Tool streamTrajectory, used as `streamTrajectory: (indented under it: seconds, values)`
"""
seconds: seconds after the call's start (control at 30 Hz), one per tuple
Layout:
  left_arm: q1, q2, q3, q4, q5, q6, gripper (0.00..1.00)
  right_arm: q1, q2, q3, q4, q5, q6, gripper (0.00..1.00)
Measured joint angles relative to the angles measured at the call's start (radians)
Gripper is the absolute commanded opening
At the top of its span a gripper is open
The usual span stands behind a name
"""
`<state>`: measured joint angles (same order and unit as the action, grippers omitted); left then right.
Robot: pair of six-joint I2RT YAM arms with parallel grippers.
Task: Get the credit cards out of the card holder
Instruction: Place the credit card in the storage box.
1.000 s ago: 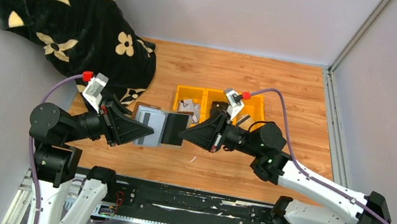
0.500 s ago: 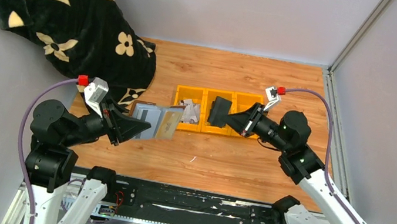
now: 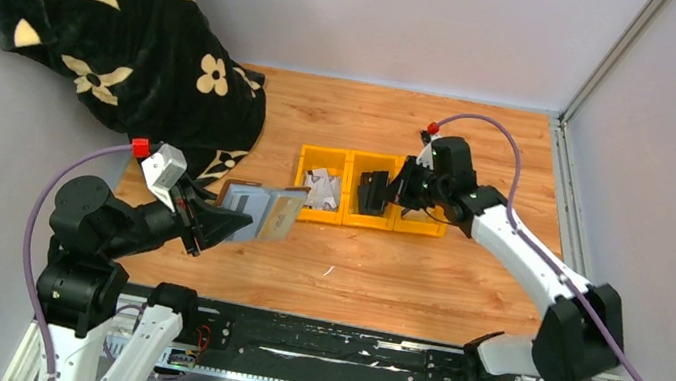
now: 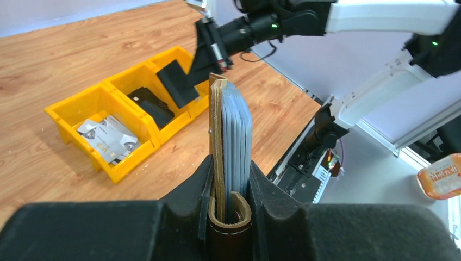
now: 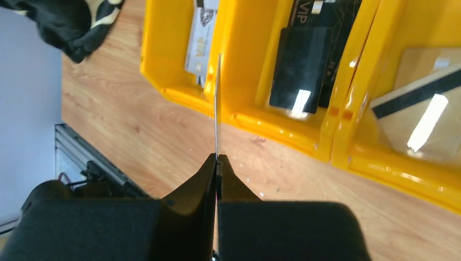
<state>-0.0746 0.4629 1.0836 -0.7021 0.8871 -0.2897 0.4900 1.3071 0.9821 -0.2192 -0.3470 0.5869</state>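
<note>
From overhead I get bright, even light, and the arms throw only soft, faint shadows on the desk [image 3: 462, 280]. On my right wrist feed, white glare patches sit on the black card [image 5: 301, 70] and the pale card [image 5: 418, 65] in the yellow tray [image 5: 282, 130], hiding part of each face. In both wrist feeds the jaws up close are dark and blurred. The card holder [image 4: 218, 136] and the held card [image 5: 218, 109] read sharp.

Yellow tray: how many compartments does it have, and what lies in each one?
3. The left compartment holds pale printed cards, the middle compartment black cards, the right compartment a beige card with a dark stripe. Cards underneath may be hidden.
</note>
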Motion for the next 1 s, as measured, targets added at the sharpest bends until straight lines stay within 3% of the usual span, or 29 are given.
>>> streamTrajectory:
  seconds: [0.4, 0.8, 1.0]
  values:
    - [0.0, -0.01, 0.027, -0.011, 0.052, 0.008, 0.0, 0.062, 0.381, 0.233, -0.085, 0.162, -0.065, 0.0]
    - [0.0, -0.01, 0.031, -0.011, 0.083, 0.004, 0.0, 0.099, 0.461, 0.262, -0.097, 0.274, -0.057, 0.0]
    - [0.0, -0.01, 0.031, -0.011, 0.093, 0.002, 0.0, 0.1, 0.457, 0.262, -0.107, 0.354, -0.028, 0.24]
